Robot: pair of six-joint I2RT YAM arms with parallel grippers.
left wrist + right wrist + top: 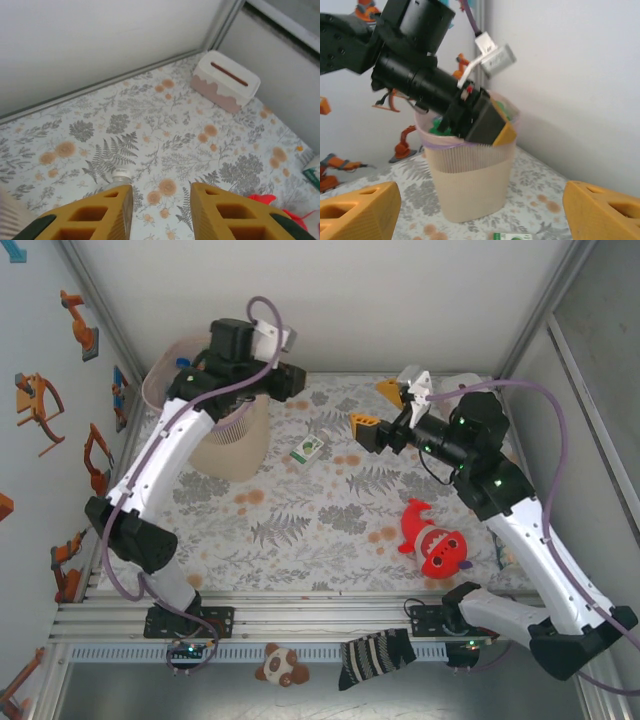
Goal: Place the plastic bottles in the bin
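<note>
Hanging high over the worktop beside the bin (470, 190), the left gripper (161, 189) is seen with its jaws parted and nothing between them. Only the patterned worktop (150, 125) is visible through the gap, so it is judged to be released, with no bottle held. The right gripper (377, 405) is spread wide and empty above the middle of the worktop, turned towards the bin. Green bottles (438, 125) are seen inside the bin, reaching up to the pinkish liner (425, 134) at its mouth, while one labelled bottle (310, 448) is found lying on the worktop between the bin and the right gripper. Several risks can be judged from here. Because the bin appears filled near to its rim, a further bottle dropped onto the heap could bounce or slide out again. Because the left arm reaches over the bin, the liner could be snagged, or the bin tipped, when that arm is drawn away. The labelled bottle, being round, could be rolled aside by an off-centre pinch. The two arms could also be brought into contact if both are sent towards it.
</note>
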